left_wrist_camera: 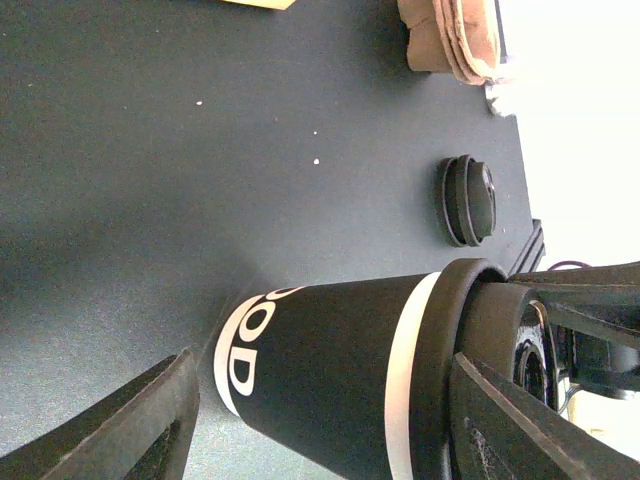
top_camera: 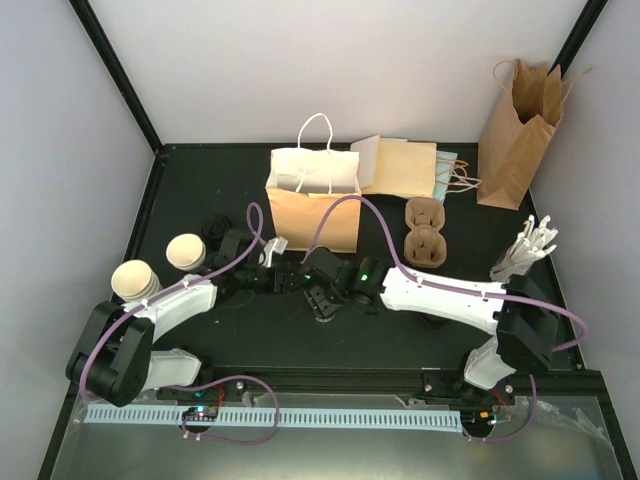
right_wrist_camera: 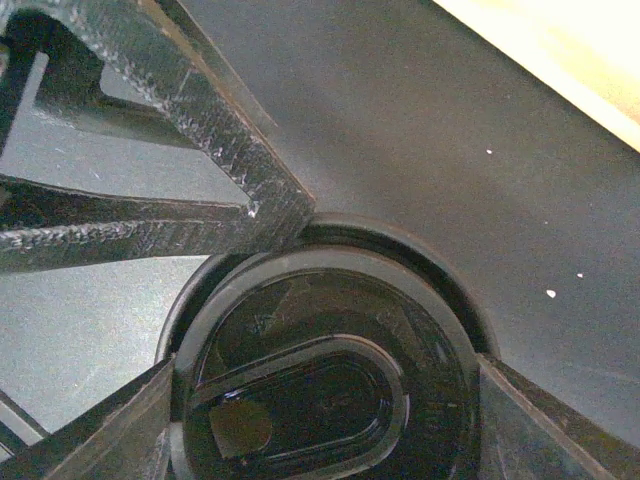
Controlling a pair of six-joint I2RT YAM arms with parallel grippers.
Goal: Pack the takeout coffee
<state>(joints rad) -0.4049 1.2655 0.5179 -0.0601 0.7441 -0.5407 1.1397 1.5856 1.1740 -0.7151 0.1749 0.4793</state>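
A black paper coffee cup with white lettering, a white band and a black lid stands on the dark table. In the top view the grippers hide it. My right gripper reaches down from above, and its fingers press on both sides of the lid. My left gripper is open. One of its fingers is apart from the cup's base and the other lies by the lid. Both grippers meet at mid-table, left and right. Two cream cups, one behind the other, stand at the left without lids.
A loose black lid lies near the cream cups and another shows in the left wrist view. An open kraft bag with white handles stands behind the grippers. A flat bag, a pulp cup carrier, a tall bag and white cutlery are to the right.
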